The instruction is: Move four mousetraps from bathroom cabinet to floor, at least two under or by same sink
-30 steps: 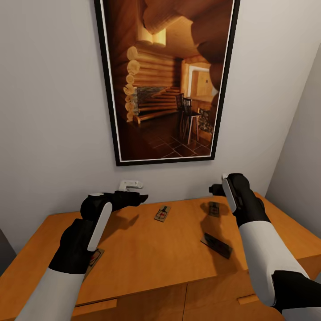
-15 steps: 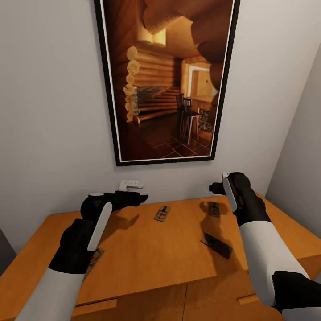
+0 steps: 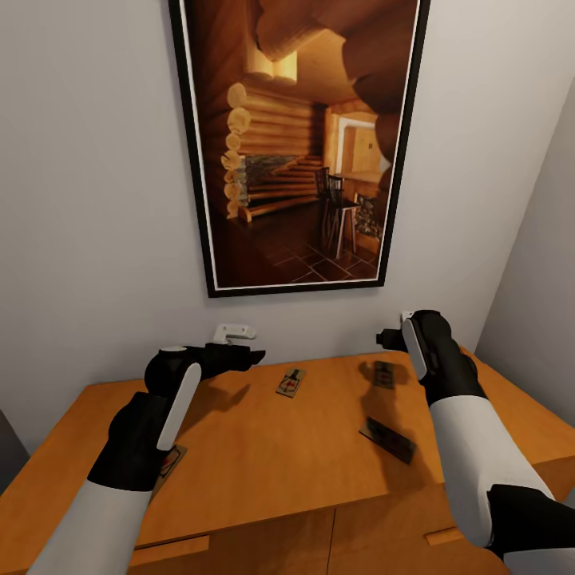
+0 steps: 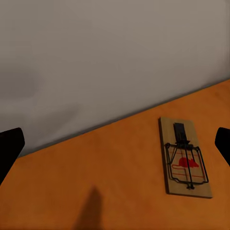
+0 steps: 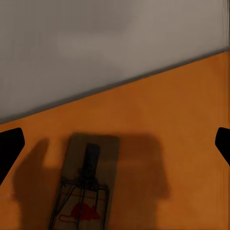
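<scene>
The orange-brown cabinet (image 3: 263, 455) has mousetraps lying flat on its top. One mousetrap (image 3: 291, 382) lies near the back middle, and in the left wrist view this mousetrap (image 4: 186, 164) sits close to the wall. Another mousetrap (image 3: 384, 374) lies in shadow at the back right, below my right gripper (image 3: 386, 338); the right wrist view looks down on this mousetrap (image 5: 86, 191). A darker third mousetrap (image 3: 389, 439) lies nearer the front. A further mousetrap (image 3: 170, 461) peeks out beneath my left forearm. My left gripper (image 3: 249, 356) hovers open over the back left. Both grippers are empty.
A large framed picture (image 3: 295, 144) of a log cabin interior hangs on the grey wall behind the cabinet. A side wall (image 3: 535, 303) closes in at the right. Bar handles (image 3: 172, 548) mark the drawer fronts along the cabinet's front.
My right gripper has stayed almost still above the back right mousetrap. The left arm has hardly moved.
</scene>
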